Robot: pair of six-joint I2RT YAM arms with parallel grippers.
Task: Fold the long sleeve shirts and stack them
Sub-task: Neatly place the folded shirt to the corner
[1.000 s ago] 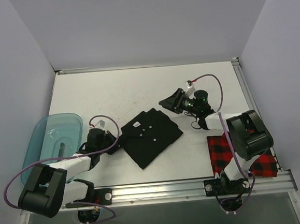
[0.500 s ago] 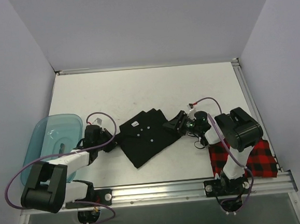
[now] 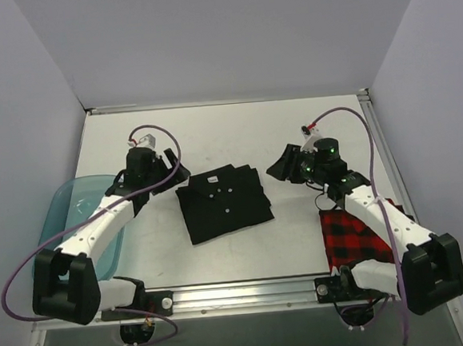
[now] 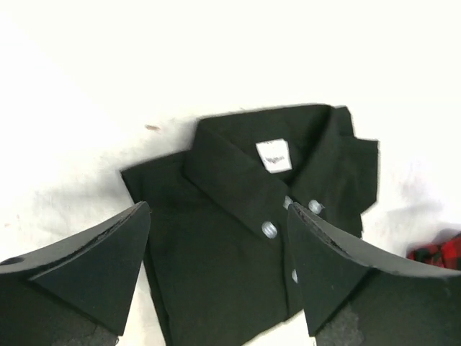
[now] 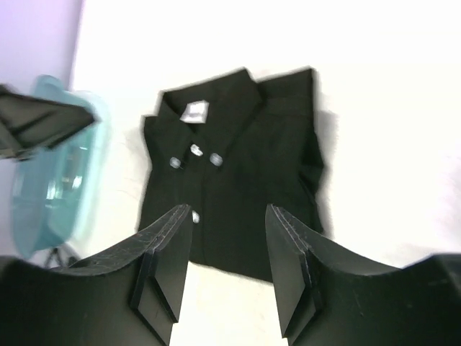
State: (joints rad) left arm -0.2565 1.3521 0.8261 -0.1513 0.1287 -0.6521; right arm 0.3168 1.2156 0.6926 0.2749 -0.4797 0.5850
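Observation:
The black long sleeve shirt lies folded flat mid-table, its collar and white label toward the far side. It also shows in the left wrist view and the right wrist view. The red-and-black check shirt lies folded at the near right, partly under the right arm, and a corner of this check shirt shows in the left wrist view. My left gripper hangs open off the black shirt's far-left corner. My right gripper hangs open off its far-right corner. Neither holds anything.
A translucent teal tub stands at the table's left edge, partly under the left arm. The white table is walled at the back and on both sides. A metal rail runs along the near edge.
My left gripper has let go of the black shirt's left edge, opened and lifted toward the far left. The right gripper has drawn back up and right. The shirt now lies squarer.

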